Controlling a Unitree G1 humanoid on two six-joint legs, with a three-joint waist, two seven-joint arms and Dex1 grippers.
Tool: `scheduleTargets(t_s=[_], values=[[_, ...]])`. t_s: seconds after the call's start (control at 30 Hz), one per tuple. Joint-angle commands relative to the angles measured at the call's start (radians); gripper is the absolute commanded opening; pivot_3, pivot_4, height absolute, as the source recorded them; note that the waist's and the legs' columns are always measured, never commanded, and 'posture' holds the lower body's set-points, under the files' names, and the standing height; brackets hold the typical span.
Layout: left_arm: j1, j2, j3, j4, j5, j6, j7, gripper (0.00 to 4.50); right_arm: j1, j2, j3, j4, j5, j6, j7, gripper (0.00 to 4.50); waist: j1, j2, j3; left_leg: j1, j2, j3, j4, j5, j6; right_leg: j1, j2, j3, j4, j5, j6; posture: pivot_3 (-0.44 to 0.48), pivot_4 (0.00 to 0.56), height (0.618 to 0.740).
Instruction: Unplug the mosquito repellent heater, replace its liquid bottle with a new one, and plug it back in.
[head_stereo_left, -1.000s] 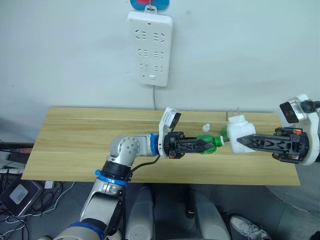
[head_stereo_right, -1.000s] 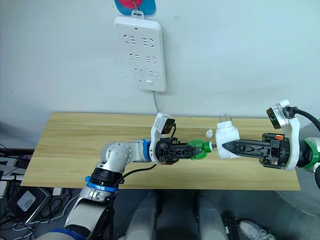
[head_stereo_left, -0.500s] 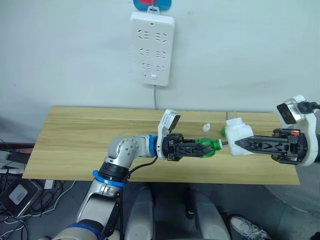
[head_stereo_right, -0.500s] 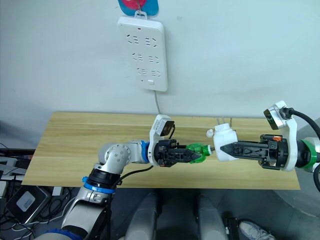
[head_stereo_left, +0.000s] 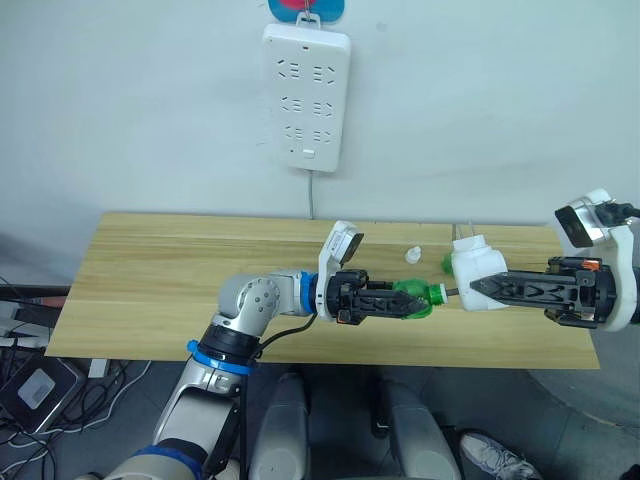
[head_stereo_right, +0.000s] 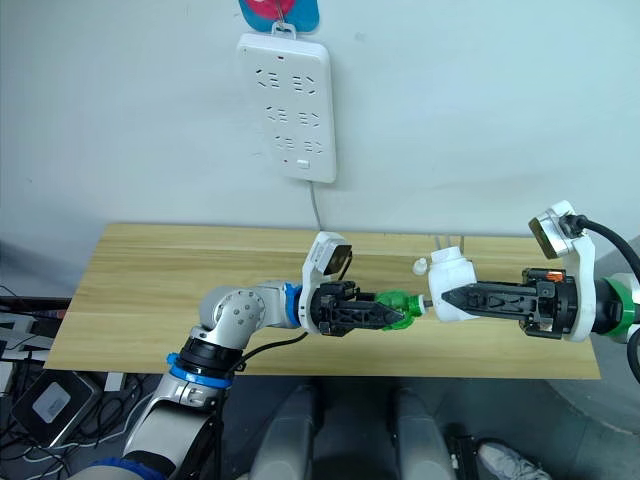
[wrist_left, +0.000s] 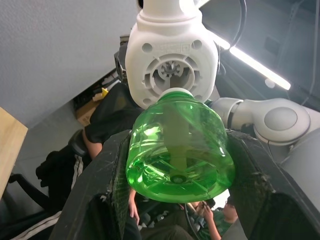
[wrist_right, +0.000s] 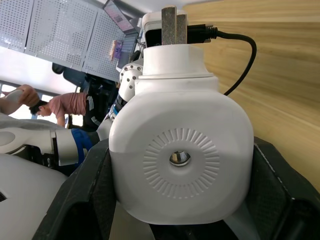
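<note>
Above a wooden table (head_stereo_left: 150, 270), set against a pale wall, two robot arms meet end to end in mid-air; the left gripper (head_stereo_left: 405, 303) is closed around a small green bottle (head_stereo_left: 418, 297), its two black fingers clasping the bottle's sides with the neck aimed away towards the other arm; the right gripper (head_stereo_left: 478, 287) is closed around the heater (head_stereo_left: 474, 278), a white rounded plastic block whose two metal prongs (wrist_right: 175, 24) stick up clear of the fingers. Seen from the left wrist, the bottle's white-rimmed neck and its wick line up with the round socket in the heater's underside (wrist_left: 171, 72), close to it or just entering; from these views I cannot tell whether they touch. My reading is that each arm holds one part steady so the bottle can be pushed and twisted into that socket; holding both above the table leaves room to turn them. A small white cap (head_stereo_left: 411, 255) lies on the table just behind the bottle, likely taken off it. On the wall above hangs a long white power strip (head_stereo_left: 305, 98), its cord (head_stereo_left: 311, 195) dropping behind the table; the heater is unplugged and well apart from it, so plugging back in looks to be a later step.
</note>
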Motion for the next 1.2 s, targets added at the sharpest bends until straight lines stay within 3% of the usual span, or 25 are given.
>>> scheduleTargets(t_s=[0.03,0.97,1.1,1.2], values=[[-0.033,-0.028,0.016,0.001,-0.008,-0.018,0.007,2.33,0.011,-0.023,-0.009,-0.055,0.026,-0.002,0.024,2.97,0.000,0.000,0.000,0.000,0.000,0.000,0.000,0.000,0.000,0.000,0.000,0.000,0.000,0.000,0.000,0.140,0.291,0.740],[-0.024,-0.034,-0.028,-0.028,0.025,-0.029,-0.040,2.33,-0.097,0.048,0.124,-0.196,0.026,-0.153,-0.156,2.97,-0.001,0.000,0.000,0.000,0.000,0.000,0.000,0.000,0.001,0.000,0.000,0.000,0.000,0.001,0.000,0.125,0.320,0.740],[-0.024,-0.034,-0.022,-0.024,0.028,-0.024,-0.041,2.33,-0.121,0.050,0.132,-0.188,0.026,-0.143,-0.143,4.33,0.000,0.000,0.000,0.000,0.000,0.000,0.000,0.000,0.001,0.000,0.000,0.000,0.000,0.001,0.000,0.122,0.322,0.740],[-0.030,-0.032,-0.016,-0.012,0.026,-0.023,-0.037,2.33,-0.124,0.027,0.138,-0.183,0.026,-0.128,-0.118,4.48,-0.001,0.000,0.000,0.000,0.000,0.000,0.000,0.000,0.001,0.000,0.000,0.000,0.000,0.001,0.000,0.122,0.322,0.740]])
